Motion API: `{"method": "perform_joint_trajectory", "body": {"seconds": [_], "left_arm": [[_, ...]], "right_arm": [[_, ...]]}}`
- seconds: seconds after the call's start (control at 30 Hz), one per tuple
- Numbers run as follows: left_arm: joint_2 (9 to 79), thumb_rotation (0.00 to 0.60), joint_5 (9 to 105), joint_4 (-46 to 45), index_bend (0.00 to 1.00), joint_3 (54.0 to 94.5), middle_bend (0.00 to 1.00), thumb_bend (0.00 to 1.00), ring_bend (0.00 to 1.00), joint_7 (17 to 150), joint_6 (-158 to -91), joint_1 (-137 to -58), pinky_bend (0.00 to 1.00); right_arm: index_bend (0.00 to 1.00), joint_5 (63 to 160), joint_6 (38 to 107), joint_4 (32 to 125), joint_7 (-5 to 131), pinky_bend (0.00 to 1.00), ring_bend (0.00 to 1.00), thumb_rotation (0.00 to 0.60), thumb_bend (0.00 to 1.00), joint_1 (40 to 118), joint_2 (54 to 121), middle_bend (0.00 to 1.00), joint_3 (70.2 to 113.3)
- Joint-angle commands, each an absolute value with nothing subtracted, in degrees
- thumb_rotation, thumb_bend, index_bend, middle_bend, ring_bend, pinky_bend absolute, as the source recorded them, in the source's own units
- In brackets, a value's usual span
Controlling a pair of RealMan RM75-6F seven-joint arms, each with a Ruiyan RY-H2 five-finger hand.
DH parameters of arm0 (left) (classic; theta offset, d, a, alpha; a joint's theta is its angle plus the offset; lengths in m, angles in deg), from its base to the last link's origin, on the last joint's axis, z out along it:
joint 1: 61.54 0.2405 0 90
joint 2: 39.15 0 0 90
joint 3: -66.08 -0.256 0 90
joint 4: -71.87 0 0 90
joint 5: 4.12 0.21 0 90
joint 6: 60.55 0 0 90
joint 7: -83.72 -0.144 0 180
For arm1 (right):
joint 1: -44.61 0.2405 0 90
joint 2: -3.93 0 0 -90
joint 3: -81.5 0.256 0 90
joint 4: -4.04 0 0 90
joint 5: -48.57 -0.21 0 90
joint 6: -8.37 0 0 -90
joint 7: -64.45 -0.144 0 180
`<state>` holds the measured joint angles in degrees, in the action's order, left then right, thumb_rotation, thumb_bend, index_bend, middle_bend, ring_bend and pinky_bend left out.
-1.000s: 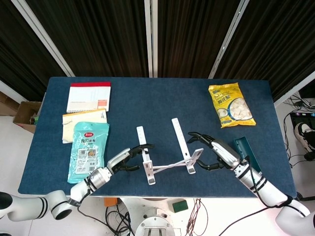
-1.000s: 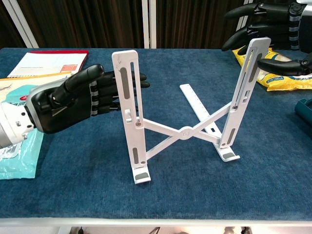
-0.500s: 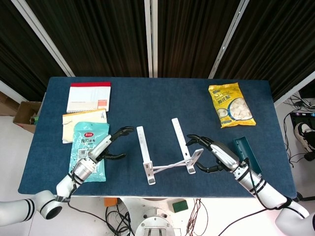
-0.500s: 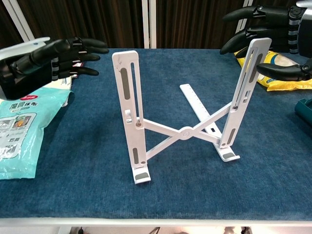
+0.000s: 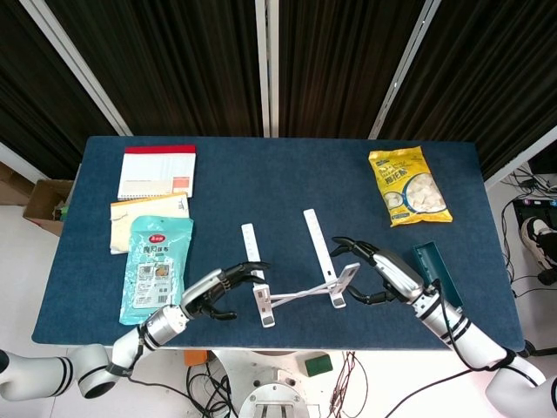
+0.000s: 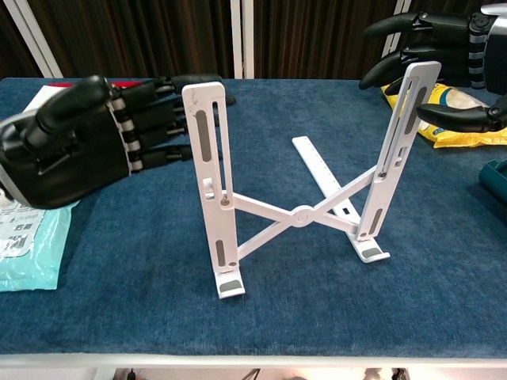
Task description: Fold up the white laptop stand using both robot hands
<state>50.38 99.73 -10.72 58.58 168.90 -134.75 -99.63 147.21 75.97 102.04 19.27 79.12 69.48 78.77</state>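
Observation:
The white laptop stand [image 5: 300, 294] stands unfolded near the table's front edge, its two uprights joined by crossed bars at a hinge [image 6: 299, 215]. My left hand [image 6: 87, 142] is just left of the left upright [image 6: 207, 142], fingers stretched out and reaching behind its top; contact cannot be told. My right hand [image 6: 444, 55] straddles the top of the right upright [image 6: 404, 134], fingers behind it and thumb to its right, not closed on it. From above, the left hand [image 5: 218, 292] and right hand [image 5: 383, 274] flank the stand.
A teal packet [image 5: 158, 266], a booklet [image 5: 148, 213] and a red-and-white notebook [image 5: 157, 171] lie on the left. A yellow snack bag [image 5: 407, 185] is at the back right. A teal box [image 5: 428, 266] sits beside my right forearm.
The left hand drew away leftward over the teal packet half a second ago and has now come back to the left upright. The right hand and the stand have barely moved.

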Motion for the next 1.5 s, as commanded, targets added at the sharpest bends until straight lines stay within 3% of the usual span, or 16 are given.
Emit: {"method": "perform_joint_trajectory", "body": {"seconds": [0.03, 0.43, 0.57, 0.8, 0.97, 1.5], "left_arm": [[52.58, 0.419, 99.14, -9.08, 0.16, 56.36, 0.10, 0.00, 0.04, 168.95, -132.90, -100.02, 0.18], [54.13, 0.490, 98.13, -7.61, 0.16, 53.32, 0.10, 0.00, 0.04, 168.21, -130.92, -99.44, 0.20], [53.81, 0.600, 95.76, -6.72, 0.16, 55.01, 0.10, 0.00, 0.04, 159.95, -129.94, -98.93, 0.20], [52.59, 0.600, 91.90, -8.51, 0.16, 57.82, 0.10, 0.00, 0.04, 145.59, -129.02, -97.62, 0.20], [51.87, 0.600, 89.80, -8.63, 0.16, 59.38, 0.10, 0.00, 0.04, 139.51, -129.45, -96.44, 0.20], [48.23, 0.600, 86.13, -8.25, 0.16, 62.95, 0.10, 0.00, 0.04, 120.80, -134.82, -91.00, 0.18]], "right_arm": [[0.10, 147.21, 75.90, 101.41, 18.90, 0.16, 0.13, 0.600, 0.38, 79.03, 69.82, 0.25, 78.59], [0.10, 147.53, 76.35, 99.43, 17.31, 0.16, 0.13, 0.600, 0.39, 78.70, 70.99, 0.25, 78.11], [0.10, 147.39, 76.24, 99.20, 17.28, 0.16, 0.13, 0.600, 0.39, 78.73, 70.99, 0.25, 78.12], [0.10, 146.61, 72.22, 98.68, 21.65, 0.16, 0.13, 0.600, 0.38, 79.34, 69.65, 0.25, 76.78], [0.10, 143.50, 69.17, 98.59, 25.89, 0.16, 0.13, 0.600, 0.31, 79.47, 70.73, 0.25, 77.24], [0.07, 130.01, 62.58, 85.40, 30.10, 0.15, 0.12, 0.600, 0.28, 85.02, 88.37, 0.22, 89.11]]}}
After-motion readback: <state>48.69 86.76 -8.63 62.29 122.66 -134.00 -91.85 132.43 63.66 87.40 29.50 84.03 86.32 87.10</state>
